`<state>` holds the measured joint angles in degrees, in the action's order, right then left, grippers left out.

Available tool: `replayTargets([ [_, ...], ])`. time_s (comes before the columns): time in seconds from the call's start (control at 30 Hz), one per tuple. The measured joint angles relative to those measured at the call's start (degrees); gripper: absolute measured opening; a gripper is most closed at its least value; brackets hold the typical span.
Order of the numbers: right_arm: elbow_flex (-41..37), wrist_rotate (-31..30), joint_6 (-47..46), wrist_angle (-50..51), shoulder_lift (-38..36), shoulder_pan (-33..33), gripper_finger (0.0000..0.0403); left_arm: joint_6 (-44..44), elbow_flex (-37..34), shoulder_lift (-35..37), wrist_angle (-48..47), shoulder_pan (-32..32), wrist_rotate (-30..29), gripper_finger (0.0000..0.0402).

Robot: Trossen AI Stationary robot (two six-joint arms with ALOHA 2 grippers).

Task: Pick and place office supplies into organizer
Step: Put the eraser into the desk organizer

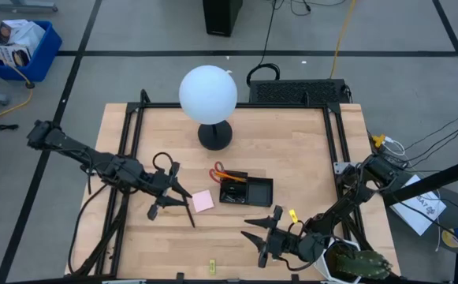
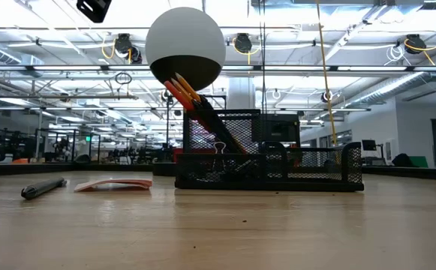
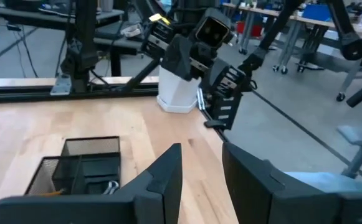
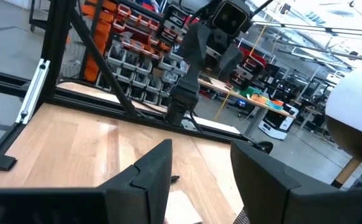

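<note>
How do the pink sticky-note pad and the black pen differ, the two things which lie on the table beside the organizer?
The pink sticky-note pad is flat and square; the black pen is thin and long. The pad is bright pink, the pen dark. The pad lies nearer the organizer; the pen lies farther from it, near the left gripper. Both rest on the table, outside the organizer.

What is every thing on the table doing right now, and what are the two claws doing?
Organizer: flat on the table, partly filled.
Scissors: standing slanted in the organizer.
Orange pencils: leaning in the organizer.
Sticky-note pad: flat on the table, outside the organizer.
Pen: lying on the table.
Left claw: empty, open, beside the pad.
Right claw: empty, open.
</note>
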<state>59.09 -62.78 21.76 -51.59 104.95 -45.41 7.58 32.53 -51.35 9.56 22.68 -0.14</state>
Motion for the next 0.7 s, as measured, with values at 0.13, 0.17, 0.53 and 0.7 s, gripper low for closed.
replayTargets([
  [0.13, 0.0, 0.0, 0.0, 0.0, 0.0, -0.02, 0.0155, -0.25, 0.0, 0.0, 0.15, 1.11, -0.12, 0.012],
  [0.17, 0.0, 0.0, 0.0, -0.02, 0.0, -0.02, 0.0155, -0.18, 0.0, 0.0, 0.2, 1.24, -0.3, 0.012],
  [0.53, 0.0, 0.02, 0.0, 0.0, 0.0, 0.0, 0.0155, -0.41, 0.0, 0.0, -0.74, 3.24, -2.06, 0.012],
  [0.7, 0.0, 0.02, 0.0, 0.0, 0.0, -0.02, 0.0155, -1.18, 0.0, 0.0, -0.81, 4.67, -2.05, 0.012],
])
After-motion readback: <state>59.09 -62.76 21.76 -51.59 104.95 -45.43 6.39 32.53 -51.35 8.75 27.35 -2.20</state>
